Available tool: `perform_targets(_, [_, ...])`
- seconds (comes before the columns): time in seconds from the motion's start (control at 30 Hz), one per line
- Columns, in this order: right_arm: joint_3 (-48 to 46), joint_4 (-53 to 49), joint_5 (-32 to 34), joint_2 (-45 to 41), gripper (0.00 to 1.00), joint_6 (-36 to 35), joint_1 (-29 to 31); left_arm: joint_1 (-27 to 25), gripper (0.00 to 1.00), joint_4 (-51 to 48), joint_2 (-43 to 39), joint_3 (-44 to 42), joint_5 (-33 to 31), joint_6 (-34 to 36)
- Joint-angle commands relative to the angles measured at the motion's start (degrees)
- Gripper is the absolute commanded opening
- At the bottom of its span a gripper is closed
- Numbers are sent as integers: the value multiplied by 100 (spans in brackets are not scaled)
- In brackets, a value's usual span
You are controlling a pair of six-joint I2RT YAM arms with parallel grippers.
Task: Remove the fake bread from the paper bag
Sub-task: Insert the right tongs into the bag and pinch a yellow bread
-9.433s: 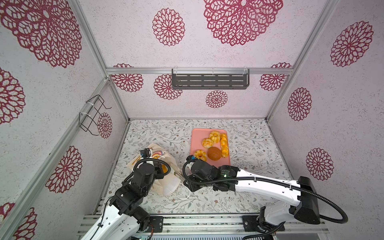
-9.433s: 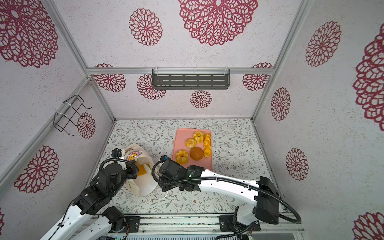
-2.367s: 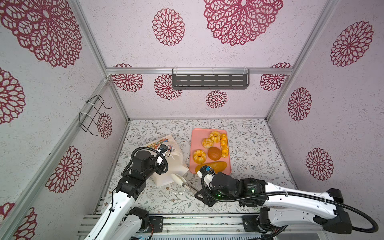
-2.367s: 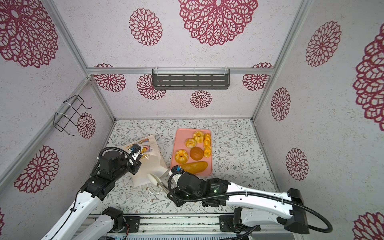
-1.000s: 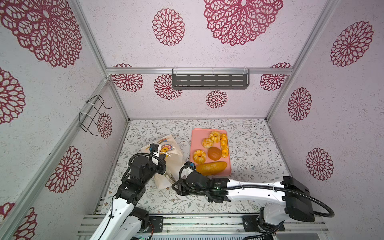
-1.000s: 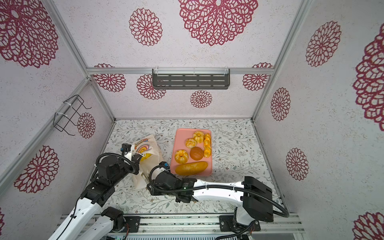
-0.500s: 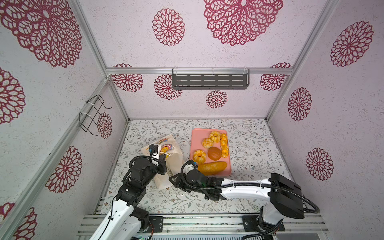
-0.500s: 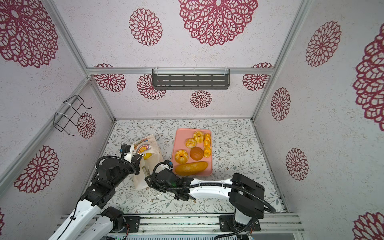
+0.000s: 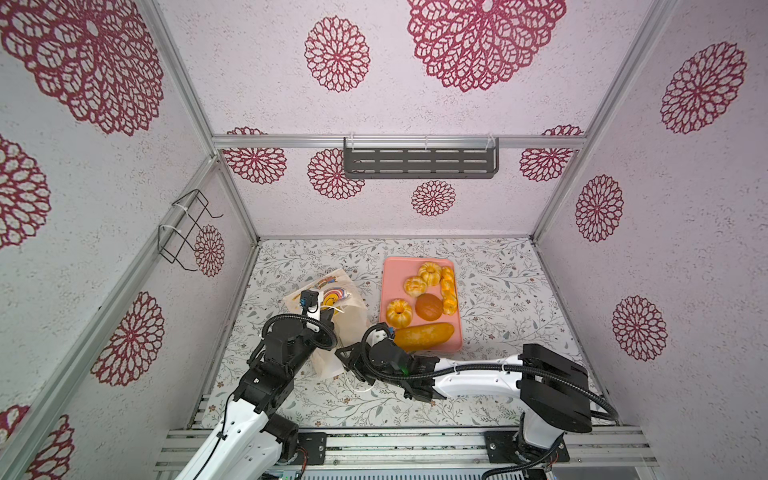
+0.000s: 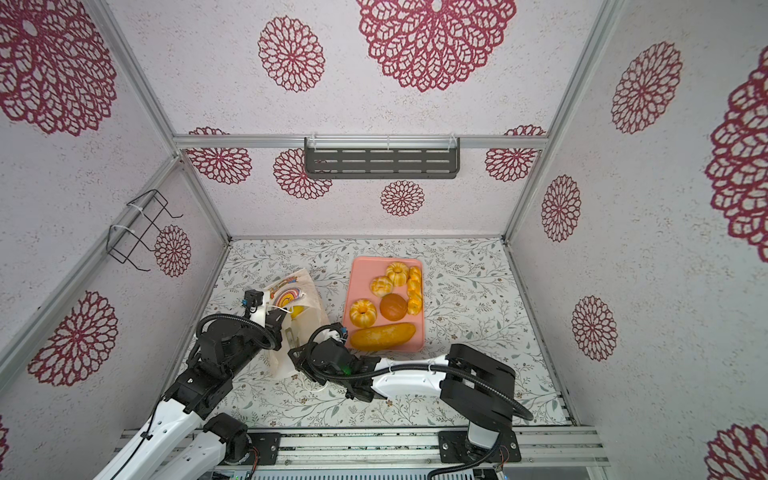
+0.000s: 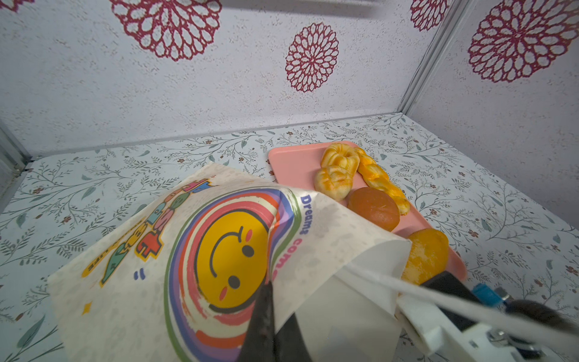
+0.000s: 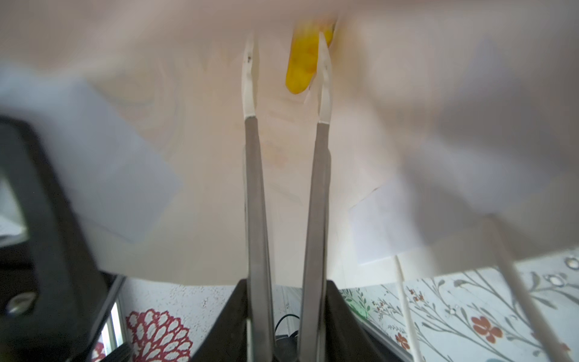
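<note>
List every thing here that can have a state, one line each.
left gripper: shut on bag edge
bag: tipped over, mouth open
right gripper: open, tips inside bag
tray: carries six breads
yellow bread: inside bag, not gripped

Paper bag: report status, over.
Left gripper shut, pinching paper bag at its mouth edge. Right gripper inside bag, jaws apart, at yellow bread piece. Long loaf and five more on pink tray.

Left end effector [image 11: 270,302] clamped shut, right end effector [image 12: 285,44] slightly parted
</note>
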Motion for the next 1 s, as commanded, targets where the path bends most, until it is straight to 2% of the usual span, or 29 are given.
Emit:
perform_targets(0.0, [108, 627, 116, 95, 37, 386, -78, -75, 0, 160, -107, -44, -76, -62])
perform_targets(0.6, [608, 841, -258, 778, 36, 235, -559, -252, 0, 169, -66, -61, -86, -44])
perform_targets(0.77, [626, 1146, -388, 1093, 34, 447, -578, -286, 0, 162, -38, -65, -106, -45])
perform_targets(0.97, [926, 836, -572, 1172, 34, 223, -578, -304, 0, 116, -39, -41, -120, -10])
